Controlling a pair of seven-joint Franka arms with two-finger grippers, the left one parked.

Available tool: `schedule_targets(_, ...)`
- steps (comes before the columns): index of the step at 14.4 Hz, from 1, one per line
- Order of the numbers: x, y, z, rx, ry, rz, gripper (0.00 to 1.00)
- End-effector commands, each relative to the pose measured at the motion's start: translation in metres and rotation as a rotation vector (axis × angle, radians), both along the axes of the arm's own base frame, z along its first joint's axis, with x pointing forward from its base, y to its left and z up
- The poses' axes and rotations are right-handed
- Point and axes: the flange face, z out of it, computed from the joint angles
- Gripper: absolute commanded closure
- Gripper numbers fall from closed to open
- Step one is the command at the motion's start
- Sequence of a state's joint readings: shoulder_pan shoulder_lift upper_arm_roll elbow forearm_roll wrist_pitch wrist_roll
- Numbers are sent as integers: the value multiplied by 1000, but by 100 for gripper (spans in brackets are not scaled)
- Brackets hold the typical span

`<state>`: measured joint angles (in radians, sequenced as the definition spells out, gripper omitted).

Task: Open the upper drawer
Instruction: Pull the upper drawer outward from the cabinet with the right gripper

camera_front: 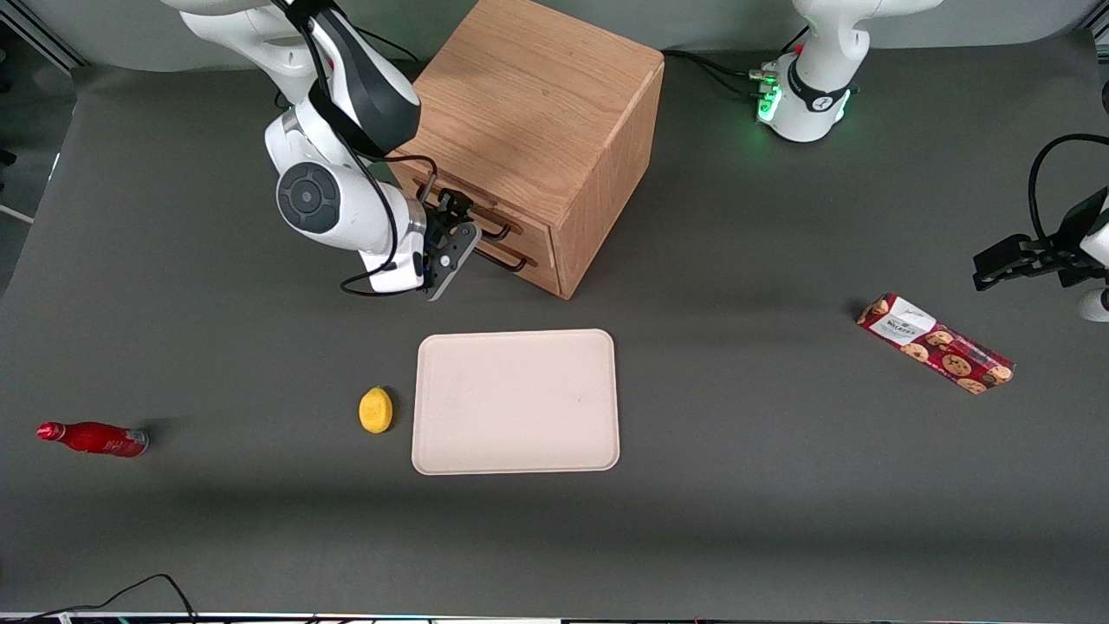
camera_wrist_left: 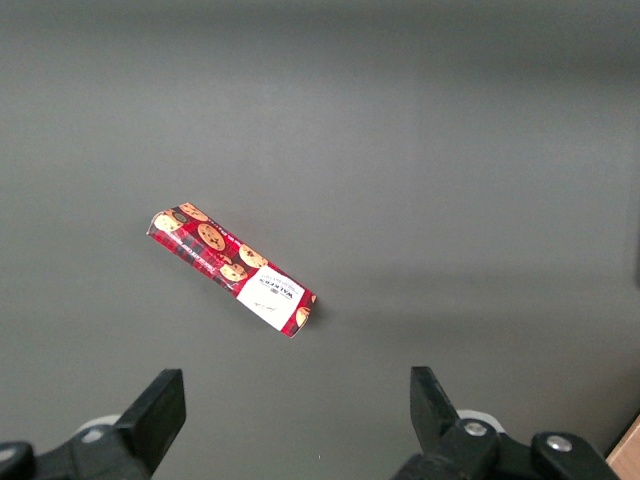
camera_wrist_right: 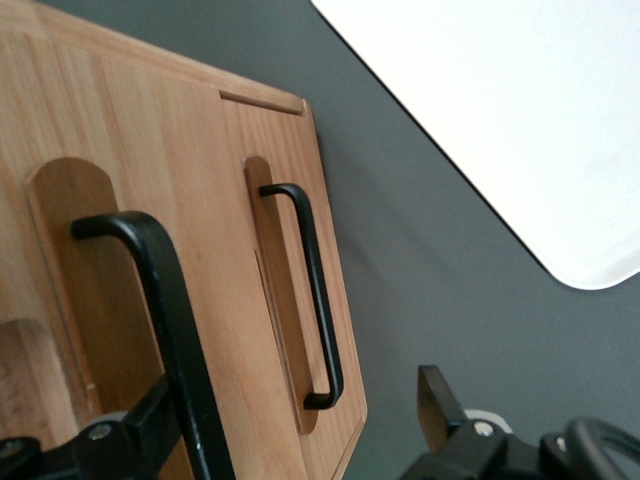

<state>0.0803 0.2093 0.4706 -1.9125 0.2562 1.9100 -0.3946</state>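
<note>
The wooden cabinet [camera_front: 528, 104] stands at the back of the table, its two drawers facing the working arm's end. The upper drawer [camera_front: 485, 206] [camera_wrist_right: 110, 150] carries a thin black bar handle [camera_front: 497, 230] [camera_wrist_right: 165, 300]; the lower drawer's handle [camera_front: 513, 261] [camera_wrist_right: 318, 290] sits beneath it. My gripper [camera_front: 454, 215] [camera_wrist_right: 295, 412] is right in front of the upper drawer and stands open. The upper handle runs between the fingers, close against one finger [camera_wrist_right: 150, 420]; the other finger [camera_wrist_right: 436, 398] stands clear over the table. The upper drawer is still shut.
A cream tray [camera_front: 516, 451] [camera_wrist_right: 520, 120] lies nearer the front camera than the cabinet, with a lemon [camera_front: 376, 409] beside it. A red bottle [camera_front: 94, 438] lies toward the working arm's end. A cookie packet [camera_front: 936, 343] [camera_wrist_left: 232, 270] lies toward the parked arm's end.
</note>
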Motion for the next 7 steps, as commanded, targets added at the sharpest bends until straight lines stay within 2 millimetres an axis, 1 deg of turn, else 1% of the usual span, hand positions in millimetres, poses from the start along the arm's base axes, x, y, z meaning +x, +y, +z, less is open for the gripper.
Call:
schedule_targets(1,19,-5,-7,16,-17,14,0)
schedule_targets(4,48,-23,-6,25,-33,-23,0)
schedule_targets(5,60,-33,-4,25,-41,-37,0)
schedule_targets(6,68,-40,-5,20,-49,-41,0)
schedule_targets(7,74,-42,-2,15,-62,-38,0)
